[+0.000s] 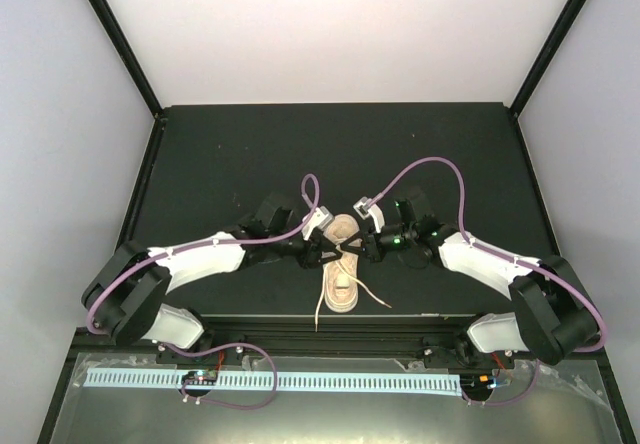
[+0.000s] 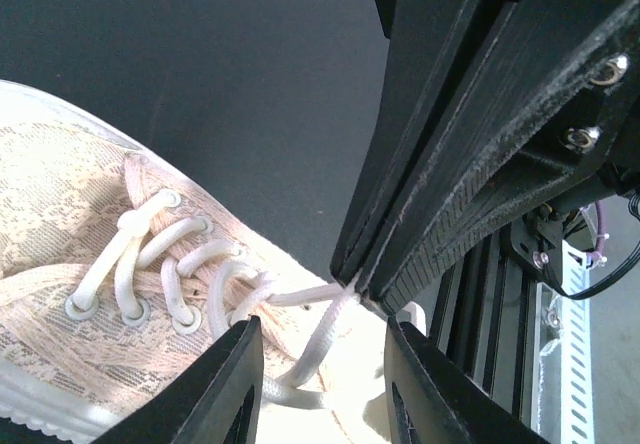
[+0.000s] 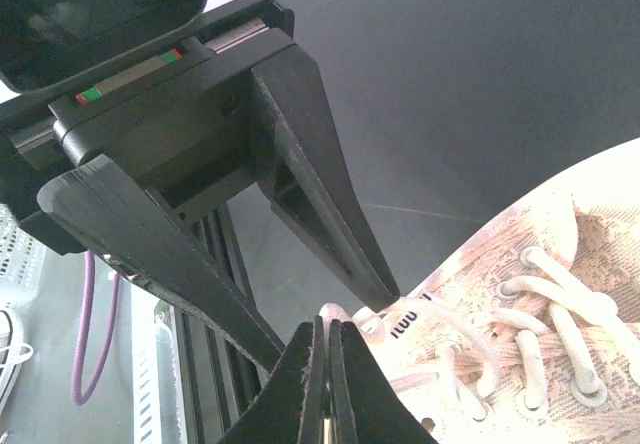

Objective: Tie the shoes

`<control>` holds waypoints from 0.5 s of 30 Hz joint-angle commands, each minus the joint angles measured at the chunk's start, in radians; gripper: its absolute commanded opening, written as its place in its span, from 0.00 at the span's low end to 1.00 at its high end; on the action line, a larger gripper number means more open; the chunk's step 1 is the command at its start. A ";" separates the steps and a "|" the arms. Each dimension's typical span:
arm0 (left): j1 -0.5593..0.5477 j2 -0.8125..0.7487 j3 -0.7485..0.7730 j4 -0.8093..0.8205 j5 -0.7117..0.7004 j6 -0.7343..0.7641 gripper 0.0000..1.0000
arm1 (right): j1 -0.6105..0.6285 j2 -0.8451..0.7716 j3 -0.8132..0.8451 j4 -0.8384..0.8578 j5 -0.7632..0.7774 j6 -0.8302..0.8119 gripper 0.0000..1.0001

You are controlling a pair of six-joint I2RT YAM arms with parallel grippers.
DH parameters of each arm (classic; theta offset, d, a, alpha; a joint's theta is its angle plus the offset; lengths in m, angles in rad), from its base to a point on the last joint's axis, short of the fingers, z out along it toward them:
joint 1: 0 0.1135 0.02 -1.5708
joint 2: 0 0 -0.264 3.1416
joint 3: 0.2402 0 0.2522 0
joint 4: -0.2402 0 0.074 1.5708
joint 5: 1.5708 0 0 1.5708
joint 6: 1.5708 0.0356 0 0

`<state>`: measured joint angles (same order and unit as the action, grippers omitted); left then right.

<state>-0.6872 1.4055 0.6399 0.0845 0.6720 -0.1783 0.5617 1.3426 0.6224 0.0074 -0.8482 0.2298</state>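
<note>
The right hand (image 3: 325, 336) is pinched shut on a lace (image 2: 305, 294) close to the shoe's tongue and holds it taut sideways, probably to keep the strand steady for knotting. The left hand (image 2: 322, 342) is partly open. Its fingers (image 2: 225, 384) stand on either side of a slack stretch of lace, placed, I judge, to close on it. Both hands meet over the shoe (image 1: 340, 289), which lies mid-desk (image 1: 250, 154) with its toe apparently away from the arms. The loose lace ends (image 1: 377, 298) trail toward the near edge.
</note>
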 commanded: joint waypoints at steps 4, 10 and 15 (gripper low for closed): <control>0.006 0.040 0.070 0.043 -0.009 0.031 0.30 | 0.007 0.002 0.026 0.010 -0.037 -0.020 0.02; 0.006 0.040 0.062 0.081 -0.001 0.029 0.12 | 0.006 0.003 0.026 0.007 -0.032 -0.019 0.02; 0.006 0.004 0.016 0.119 -0.030 0.010 0.02 | 0.006 -0.040 0.026 -0.019 0.040 -0.006 0.35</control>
<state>-0.6876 1.4418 0.6670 0.1097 0.6655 -0.1673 0.5606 1.3411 0.6254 0.0063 -0.8387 0.2260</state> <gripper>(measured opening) 0.029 0.161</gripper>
